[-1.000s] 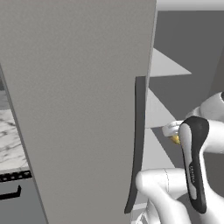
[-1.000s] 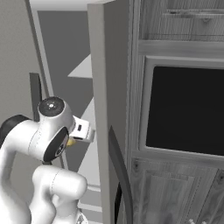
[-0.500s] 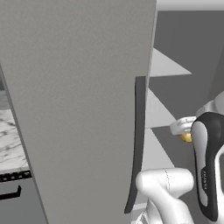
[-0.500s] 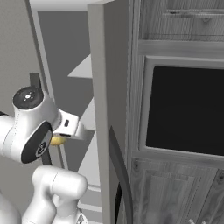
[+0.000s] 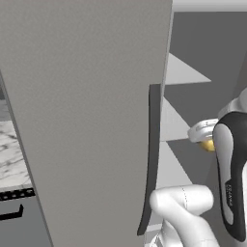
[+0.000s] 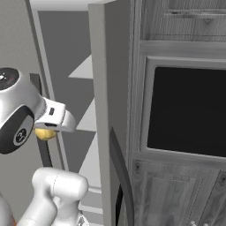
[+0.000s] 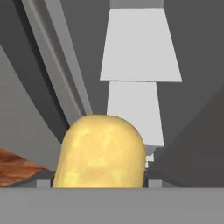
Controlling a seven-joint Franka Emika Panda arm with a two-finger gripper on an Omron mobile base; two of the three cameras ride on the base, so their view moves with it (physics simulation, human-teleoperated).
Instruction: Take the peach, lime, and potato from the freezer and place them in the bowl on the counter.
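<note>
The freezer (image 5: pixel 87 120) fills the left and centre of the left base view, its grey door swung open and white shelves (image 7: pixel 140 48) stacked toward the upper centre of the hand view. A strip of marble counter (image 5: pixel 12 154) shows at the left edge. My gripper (image 6: pixel 46 130), left of centre in the right base view, is pinched on the potato (image 7: pixel 100 153), a yellow lump at the bottom centre of the hand view. I judge this the carry step: next I must clear the door and swing toward the bowl on the counter.
</note>
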